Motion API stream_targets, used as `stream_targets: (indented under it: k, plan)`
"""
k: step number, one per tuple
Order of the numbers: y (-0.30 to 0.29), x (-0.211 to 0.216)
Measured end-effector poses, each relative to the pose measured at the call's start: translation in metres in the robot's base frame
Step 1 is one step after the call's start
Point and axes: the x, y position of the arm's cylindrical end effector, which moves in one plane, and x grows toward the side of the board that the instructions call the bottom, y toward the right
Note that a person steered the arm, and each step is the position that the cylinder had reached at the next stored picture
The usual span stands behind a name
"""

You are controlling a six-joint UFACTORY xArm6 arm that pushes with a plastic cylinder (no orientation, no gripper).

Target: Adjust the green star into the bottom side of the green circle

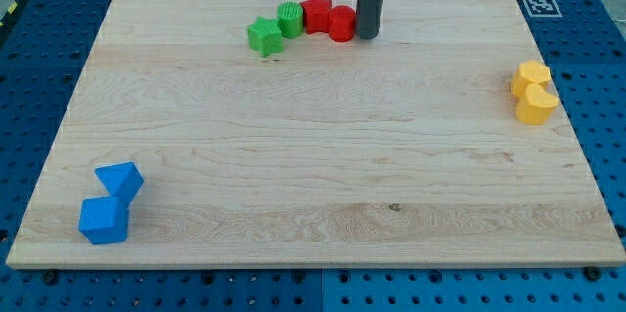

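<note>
1. Camera view looks down on a wooden board (313,156) lying on a blue pegboard (39,19).
2. Green star (264,36) sits at the frame's upper centre-left, touching the lower left of the green circle (290,19).
3. Right of the circle come a red star (317,14) and a red circle (341,23), the four forming one touching row.
4. My tip (368,36) stands just right of the red circle, touching or nearly so; the rod carries no jaws.
5. Two yellow blocks (533,92) cluster at the right edge, a hexagon and a heart.
6. Two blue blocks (111,204) sit touching at the lower left.
</note>
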Motion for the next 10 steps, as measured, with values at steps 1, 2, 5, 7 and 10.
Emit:
stream_targets:
  k: [1,2,5,7,10]
  plan:
    - [0.002,0.000]
    - [0.012,0.000]
    - [0.035,0.083]
    - [-0.179,0.128]
    - [-0.297,-0.045]
